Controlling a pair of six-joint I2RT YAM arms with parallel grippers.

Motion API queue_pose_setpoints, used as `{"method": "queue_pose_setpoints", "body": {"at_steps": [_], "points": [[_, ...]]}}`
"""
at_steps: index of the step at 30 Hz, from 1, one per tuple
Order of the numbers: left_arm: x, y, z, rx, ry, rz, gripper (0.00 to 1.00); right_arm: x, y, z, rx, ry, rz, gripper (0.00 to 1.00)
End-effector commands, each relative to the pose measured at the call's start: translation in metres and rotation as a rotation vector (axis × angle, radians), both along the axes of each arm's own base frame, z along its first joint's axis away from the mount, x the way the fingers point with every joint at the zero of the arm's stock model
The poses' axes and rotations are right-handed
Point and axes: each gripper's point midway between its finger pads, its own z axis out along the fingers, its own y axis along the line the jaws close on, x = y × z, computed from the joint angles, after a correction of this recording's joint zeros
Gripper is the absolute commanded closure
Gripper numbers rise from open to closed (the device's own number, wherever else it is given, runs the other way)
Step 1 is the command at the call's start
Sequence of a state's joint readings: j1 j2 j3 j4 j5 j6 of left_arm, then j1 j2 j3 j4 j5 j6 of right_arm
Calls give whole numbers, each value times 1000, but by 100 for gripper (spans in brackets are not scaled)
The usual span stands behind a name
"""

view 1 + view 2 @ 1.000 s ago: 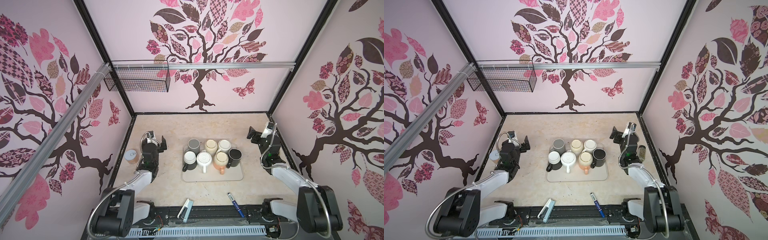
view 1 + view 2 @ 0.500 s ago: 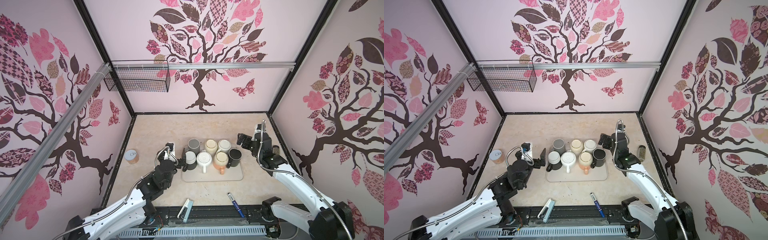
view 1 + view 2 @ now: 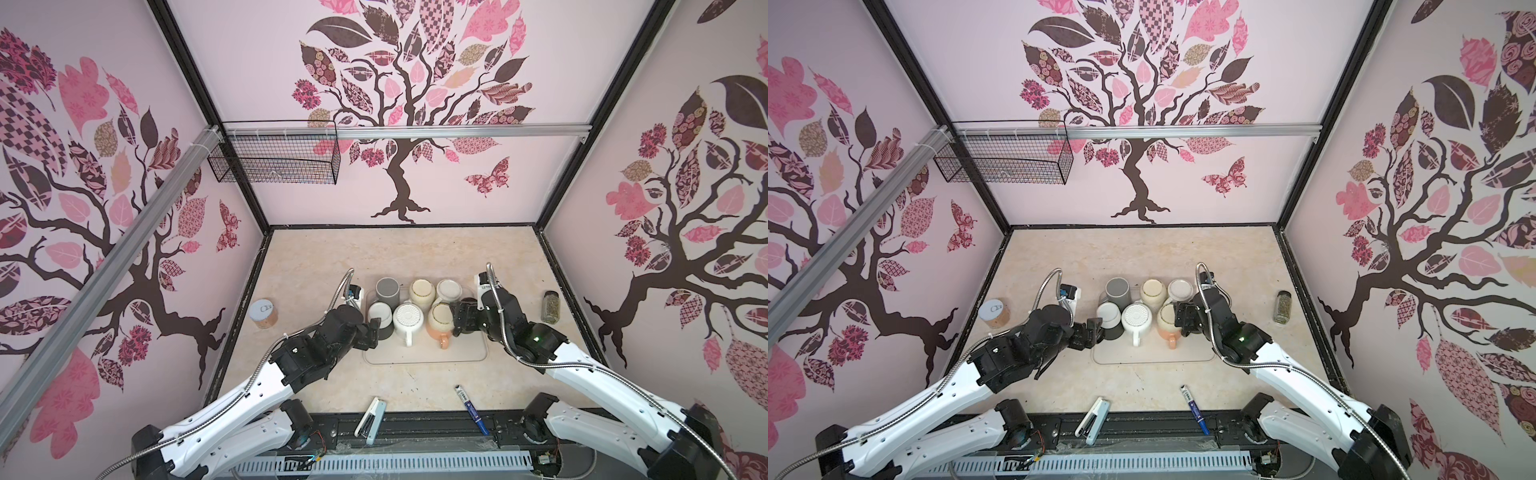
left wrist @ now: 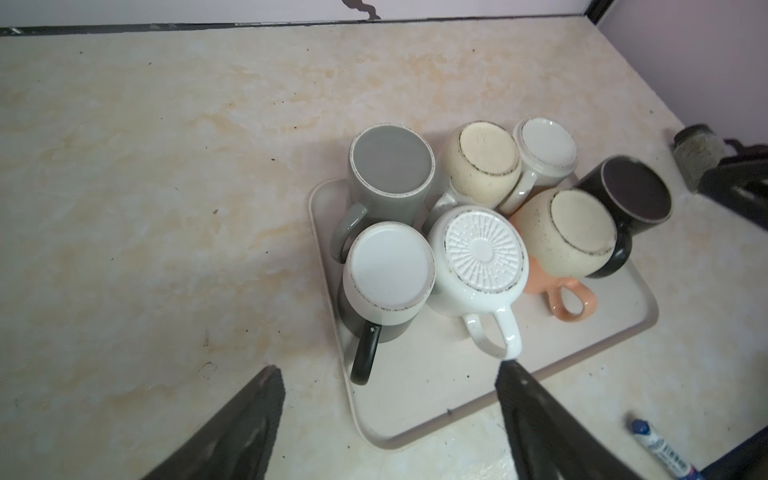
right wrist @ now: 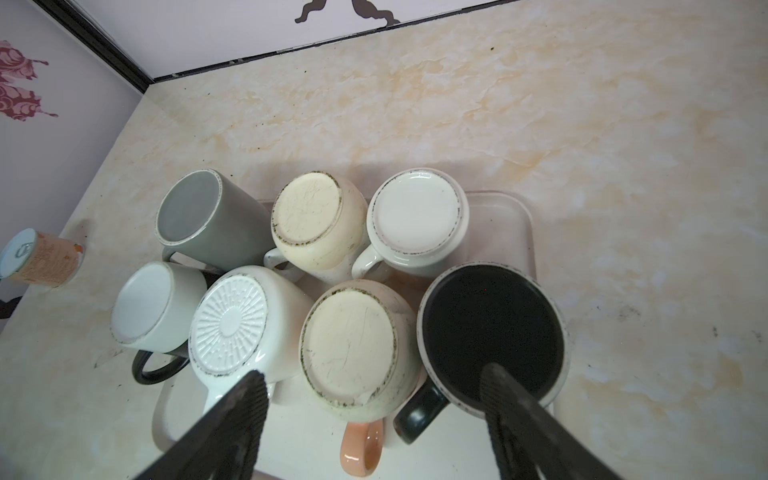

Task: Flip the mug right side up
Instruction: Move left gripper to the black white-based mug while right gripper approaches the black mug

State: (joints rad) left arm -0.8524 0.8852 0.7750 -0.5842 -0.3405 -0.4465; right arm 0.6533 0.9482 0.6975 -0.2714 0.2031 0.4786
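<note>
The left gripper (image 4: pixel 388 368) stands wide open with nothing between its jaws, low at the tray's front left corner. The dark handle of the white-and-charcoal mug (image 4: pixel 390 266) points toward the gap. The handle of the white ribbed mug (image 4: pixel 482 253) ends just beside one fingertip. The right gripper (image 5: pixel 372 374) is spread just as wide and is empty, above the front right of the tray. One of its fingers lies over the ribbed mug's side and the other over the black mug (image 5: pixel 478 324), with the peach-and-cream mug (image 5: pixel 349 345) between them.

The beige tray (image 3: pixel 424 353) lies mid-table, and only handles reach into its bare front strip. Behind it the marbled tabletop (image 3: pixel 399 253) runs open to the back wall. Bare strips flank the tray on both sides, out to the black frame edges.

The tray holds seven mugs packed close in two rows, every one base up, so their insides are hidden. At the back stand a grey mug (image 3: pixel 387 291), a cream mug (image 3: pixel 422 292) and an off-white mug (image 3: pixel 448 289); the other four stand in front.

A lidded tin (image 3: pixel 263 313) stands near the left wall. A glass jar (image 3: pixel 550 307) of greenish-brown flakes stands near the right wall. A flat white case (image 3: pixel 370 417) and a blue marker (image 3: pixel 469 405) lie by the front edge, well apart from the tray. A wire basket (image 3: pixel 274 164) hangs from the back rail; I cannot tell its contents.
</note>
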Motion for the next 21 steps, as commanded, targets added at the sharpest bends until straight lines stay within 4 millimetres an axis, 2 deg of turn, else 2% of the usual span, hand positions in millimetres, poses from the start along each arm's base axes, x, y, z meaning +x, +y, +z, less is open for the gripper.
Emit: {"method": "queue_pose_setpoints", "body": {"at_steps": [1,5,13,21], "points": [[2,-14,-8,-12,47,-35,29,-11,5,-11,5,55,42,20],[4,-18,-25,21,79,-49,36,-14,3,-18,-8,63,50,23],[11,-5,-63,107,171,-16,36,-17,1,-27,4,56,50,19],[16,-12,-74,66,206,-37,37,-22,0,-31,14,52,57,18]]}}
